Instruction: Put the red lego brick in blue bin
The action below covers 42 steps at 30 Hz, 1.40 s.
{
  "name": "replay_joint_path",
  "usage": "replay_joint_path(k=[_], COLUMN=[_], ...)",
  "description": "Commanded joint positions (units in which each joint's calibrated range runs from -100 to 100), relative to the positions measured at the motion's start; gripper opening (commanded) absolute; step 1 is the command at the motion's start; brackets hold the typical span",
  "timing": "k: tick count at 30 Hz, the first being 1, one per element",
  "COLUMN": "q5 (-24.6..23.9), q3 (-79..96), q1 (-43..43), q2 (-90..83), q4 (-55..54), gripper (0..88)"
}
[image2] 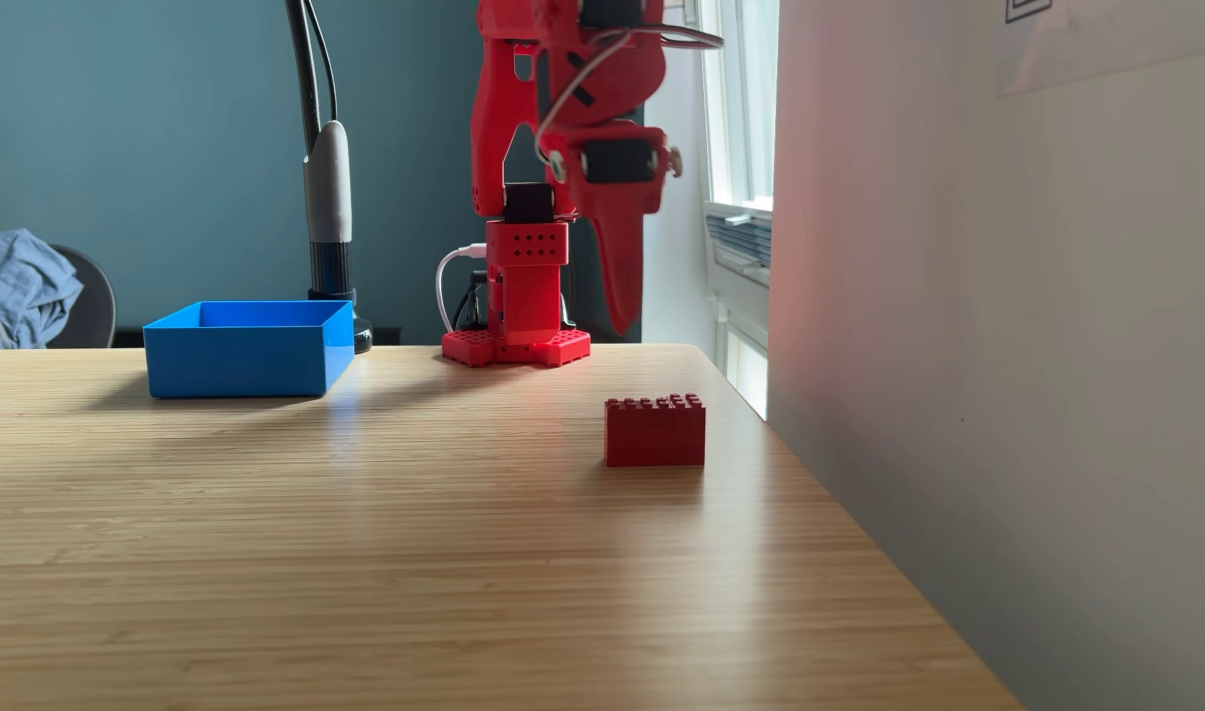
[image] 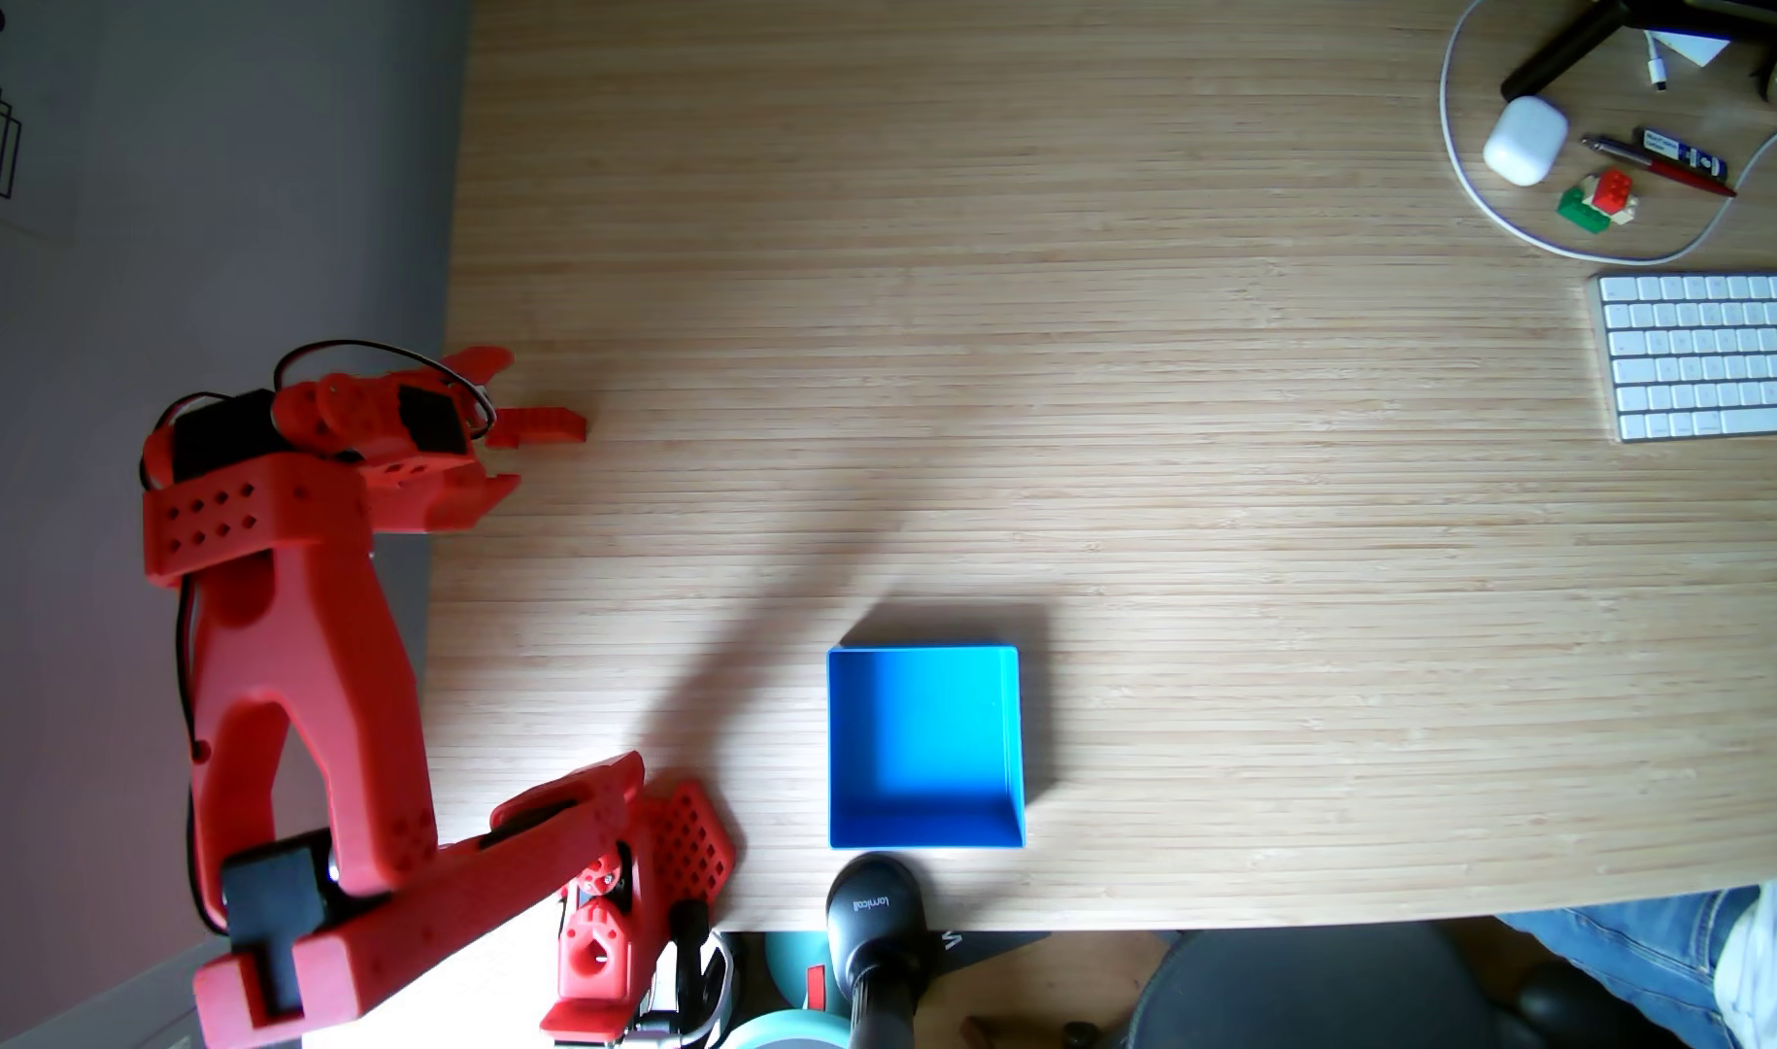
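Clearly, the red lego brick [image: 536,427] is stood on its long edge near the table's corner, studs up, so both flat faces can be reached. The gripper [image: 506,416] is hung above it with jaws spread wide, nothing held. The blue bin [image: 1011,746] is set well apart, mouth up, ready for a drop.

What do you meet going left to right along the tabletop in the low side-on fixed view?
The blue bin → the black lamp stand behind its right corner → the arm's red base → the gripper hanging above the table → the red lego brick standing on the table.
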Motion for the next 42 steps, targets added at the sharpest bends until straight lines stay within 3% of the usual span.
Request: replay_joint_path(k=[1, 8, 21, 33, 39, 42], q5=[-0.44, -1.22, -3.42, -4.93, -4.69, -4.59], q3=[-9.47, -18.46, -18.0, -7.39, -6.57, -5.75], q1=[-0.95, -0.95, -1.89, -2.25, -2.18, -2.18], q2=[2.86, 9.91, 14.13, 14.13, 14.13, 14.13], q4=[2.66, 8.67, 9.24, -0.43, -1.64, -2.62], gripper=[34.8, 31.8, 26.9, 25.4, 17.6, 6.7])
